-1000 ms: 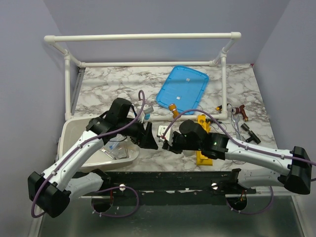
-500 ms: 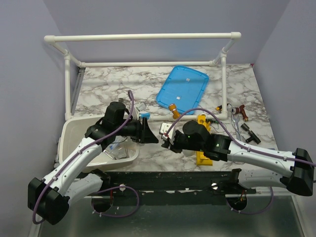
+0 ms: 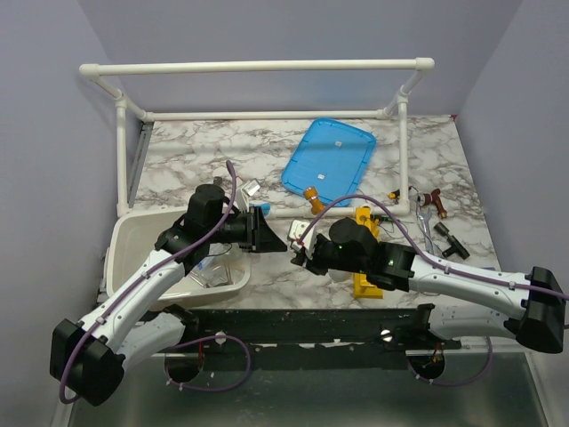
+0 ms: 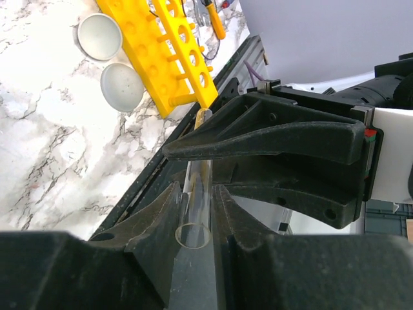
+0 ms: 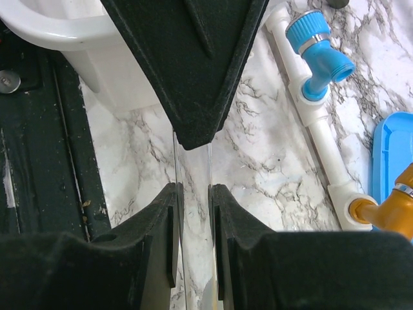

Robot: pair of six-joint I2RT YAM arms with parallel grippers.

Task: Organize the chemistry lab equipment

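A clear glass test tube (image 4: 199, 169) spans the gap between my two grippers above the table's front middle. My left gripper (image 4: 195, 190) is shut on its open end, with the right gripper's black fingers just ahead. My right gripper (image 5: 192, 188) is shut on the same tube (image 5: 192, 161), whose far end disappears behind the left gripper's finger. In the top view the left gripper (image 3: 269, 236) and right gripper (image 3: 299, 247) nearly meet tip to tip. The yellow holed rack (image 3: 364, 216) lies partly under the right arm and also shows in the left wrist view (image 4: 174, 51). Metal tongs (image 3: 426, 224) lie at the right.
The white tub (image 3: 133, 240) with glassware stands at the left under my left arm. A blue lid (image 3: 329, 160) lies at the back. A white pipe frame (image 3: 258, 66) encloses the back. Two small white dishes (image 4: 99, 35) sit by the rack. Blue (image 5: 319, 55) and orange (image 5: 393, 206) fittings sit on the pipe.
My left gripper has risen and shifted slightly toward the back, away from the tub. My right gripper has followed it, staying tip to tip with the tube between them.
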